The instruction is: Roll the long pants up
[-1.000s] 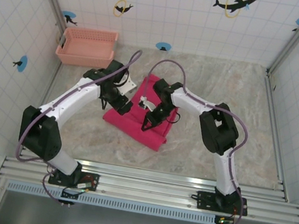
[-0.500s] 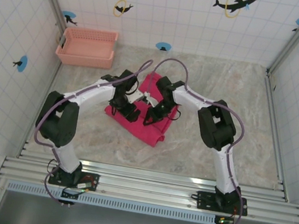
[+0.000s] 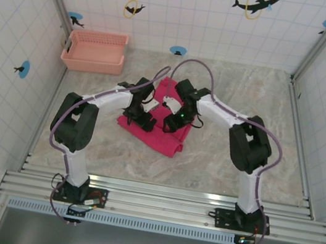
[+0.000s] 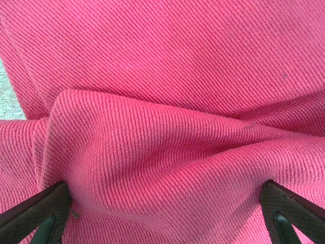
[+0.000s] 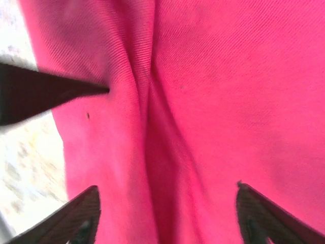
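Observation:
The long pants [image 3: 166, 142] lie as a bright magenta bundle in the middle of the table, folded over on themselves. My left gripper [image 3: 140, 117] is pressed down on their left part. In the left wrist view it [image 4: 162, 216] stands open, with a raised hump of the pants' cloth [image 4: 167, 147] between its fingers [image 4: 38, 211]. My right gripper [image 3: 173, 121] sits on the right part. It [image 5: 167, 216] is open too, straddling a lengthwise crease in the pants [image 5: 152, 127]. A dark pointed shape [image 5: 45, 96] touches the cloth from the left.
A pale salmon slotted basket [image 3: 95, 51] stands at the back left against the tiled wall. Marbled table top [image 3: 248, 99] stretches to the right and toward the near metal rail [image 3: 157, 195]. Both arms bend in over the bundle.
The right gripper has moved away from the bases, toward the back. The pants bundle has grown shorter at its near end. The left arm's elbow has swung inward.

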